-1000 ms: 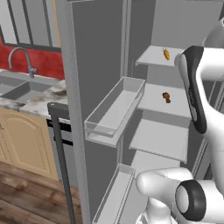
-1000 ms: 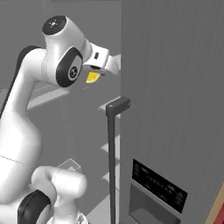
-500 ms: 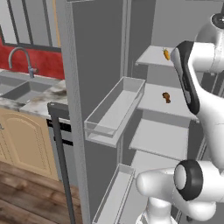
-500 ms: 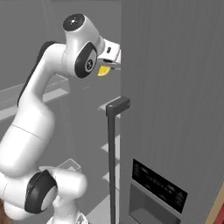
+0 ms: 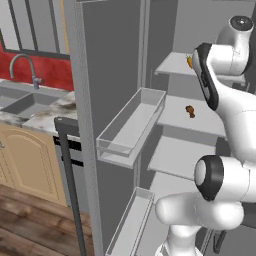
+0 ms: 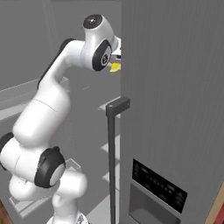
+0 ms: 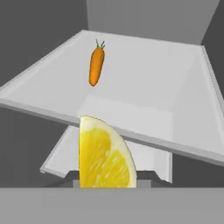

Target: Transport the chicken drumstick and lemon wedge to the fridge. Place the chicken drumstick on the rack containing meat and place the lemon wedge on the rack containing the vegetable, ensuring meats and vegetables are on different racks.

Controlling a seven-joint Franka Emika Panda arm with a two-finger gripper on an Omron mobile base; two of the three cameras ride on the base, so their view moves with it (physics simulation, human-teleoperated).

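We note fridge open, arm raised toward upper rack (image 7: pixel 144 87). Lemon wedge (image 7: pixel 105 155) held in jaws, which are closed tight on it; wedge sits in front of and above rack's front edge, not yet on it. We see wedge also at hand in right base view (image 6: pixel 114 67). Carrot (image 7: pixel 96 64) lies on same upper rack. Chicken drumstick (image 5: pixel 190 110) lies on rack below. Door bin (image 5: pixel 131 127) beside racks.

The left base view looks forward from behind the arm into the open fridge (image 5: pixel 200 150). The right base view faces the outside of its open door (image 6: pixel 175 109). The hand view looks closely along the upper rack (image 7: pixel 148 83), shared with the left base view.
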